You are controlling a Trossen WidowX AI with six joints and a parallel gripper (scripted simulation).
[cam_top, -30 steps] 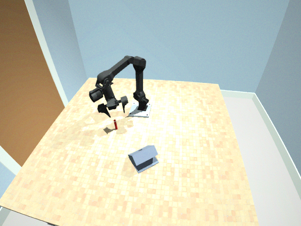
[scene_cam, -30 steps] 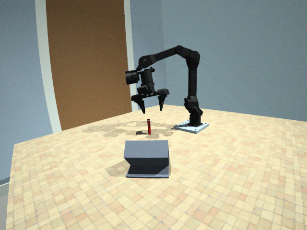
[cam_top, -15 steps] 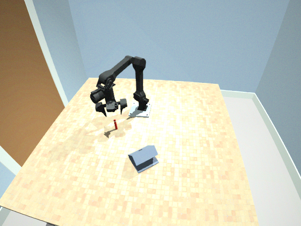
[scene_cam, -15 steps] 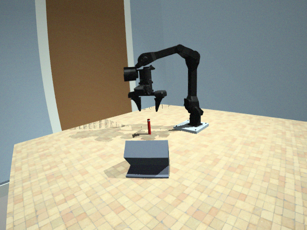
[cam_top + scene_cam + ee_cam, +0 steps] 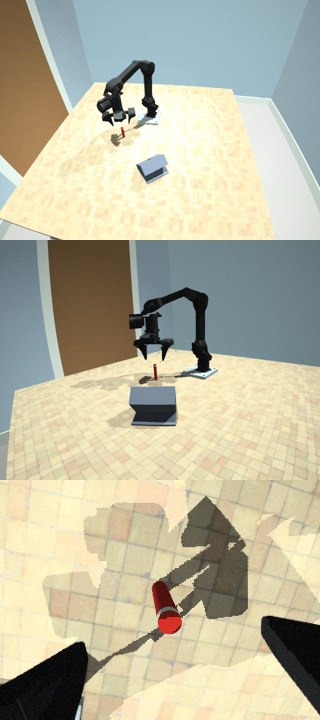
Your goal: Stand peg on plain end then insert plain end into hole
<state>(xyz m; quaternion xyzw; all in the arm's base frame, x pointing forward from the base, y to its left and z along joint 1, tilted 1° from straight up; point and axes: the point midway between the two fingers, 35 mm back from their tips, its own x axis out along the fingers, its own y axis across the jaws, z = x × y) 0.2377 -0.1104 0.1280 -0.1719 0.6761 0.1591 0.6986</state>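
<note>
Surface finishes

Arm [image 5: 148, 85] [image 5: 200, 322]: matt black, plastic-looking. Panel [image 5: 152, 164] [image 5: 152, 395]: smooth, matt grey. Peg [image 5: 123, 132] [image 5: 155, 373] [image 5: 164, 599]: smooth red. Table [image 5: 206, 180] [image 5: 219, 420] [image 5: 30, 605]: tile-patterned, matt.

One peg [image 5: 123, 132] [image 5: 155, 372] [image 5: 164, 602], one sloped panel [image 5: 153, 164] [image 5: 152, 395], one pincer [image 5: 120, 125] [image 5: 154, 360] [image 5: 175, 637].

Top and exterior share the whole arm; wrist looks down close.

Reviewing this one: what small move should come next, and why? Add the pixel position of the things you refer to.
Probably lower the gripper [image 5: 120, 125] [image 5: 154, 360] [image 5: 175, 637] straight down around the red peg [image 5: 123, 133] [image 5: 155, 373] [image 5: 162, 599], fine-centring as it descends: the peg stands upright, banded end up, and the open fingers hang above it, one to each side.
</note>
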